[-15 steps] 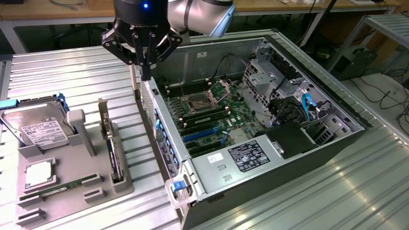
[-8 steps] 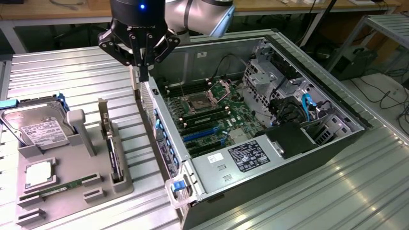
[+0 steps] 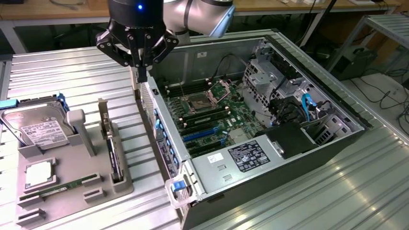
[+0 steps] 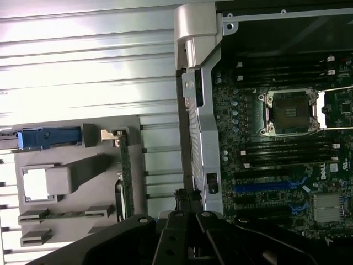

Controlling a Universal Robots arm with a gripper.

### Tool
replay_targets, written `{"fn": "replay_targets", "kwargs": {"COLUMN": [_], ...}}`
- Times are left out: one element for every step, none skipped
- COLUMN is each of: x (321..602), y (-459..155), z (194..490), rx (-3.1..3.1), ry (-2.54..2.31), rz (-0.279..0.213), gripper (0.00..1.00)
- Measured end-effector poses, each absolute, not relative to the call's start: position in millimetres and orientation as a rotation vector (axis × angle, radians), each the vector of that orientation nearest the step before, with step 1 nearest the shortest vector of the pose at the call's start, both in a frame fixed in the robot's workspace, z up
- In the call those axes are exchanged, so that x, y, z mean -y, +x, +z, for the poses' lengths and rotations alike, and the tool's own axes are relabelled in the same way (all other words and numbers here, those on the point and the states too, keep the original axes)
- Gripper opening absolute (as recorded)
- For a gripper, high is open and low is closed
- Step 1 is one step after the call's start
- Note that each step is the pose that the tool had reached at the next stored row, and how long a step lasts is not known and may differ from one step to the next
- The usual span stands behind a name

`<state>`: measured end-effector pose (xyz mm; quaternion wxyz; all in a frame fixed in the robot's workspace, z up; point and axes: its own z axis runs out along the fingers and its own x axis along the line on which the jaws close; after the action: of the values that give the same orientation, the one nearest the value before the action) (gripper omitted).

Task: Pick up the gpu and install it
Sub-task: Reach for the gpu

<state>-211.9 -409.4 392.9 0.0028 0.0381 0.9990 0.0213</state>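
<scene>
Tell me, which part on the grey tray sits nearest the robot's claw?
The gpu, the thin card standing on edge at the tray side beside the computer case; hard drive and RAM stick lie farther from the gripper.

We saw an open computer case (image 3: 255, 201) on the table (image 3: 64, 72); beside it, a grey tray (image 3: 76, 167) held a hard drive (image 3: 38, 132) and RAM stick (image 3: 61, 188).
</scene>
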Motion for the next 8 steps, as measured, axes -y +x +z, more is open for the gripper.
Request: {"fn": "replay_targets", "kwargs": {"x": [409.5, 409.7, 409.8, 410.0, 410.1, 410.2, 410.4, 410.5], "y": [-212.3, -212.7, -213.2, -213.6, -214.0, -214.5, -214.9, -215.2], "z": [392.9, 392.9, 392.9, 392.9, 392.9, 392.8, 392.8, 392.8], "rx": [-3.133, -3.133, -3.133, -3.133, -3.133, -3.133, -3.134, -3.134], "ry": [0.119, 0.119, 0.119, 0.119, 0.119, 0.119, 0.120, 0.119], "rz": [0.067, 0.067, 0.067, 0.067, 0.067, 0.067, 0.067, 0.067], "gripper": [0.11, 0.11, 0.11, 0.11, 0.11, 0.11, 0.11, 0.11]}}
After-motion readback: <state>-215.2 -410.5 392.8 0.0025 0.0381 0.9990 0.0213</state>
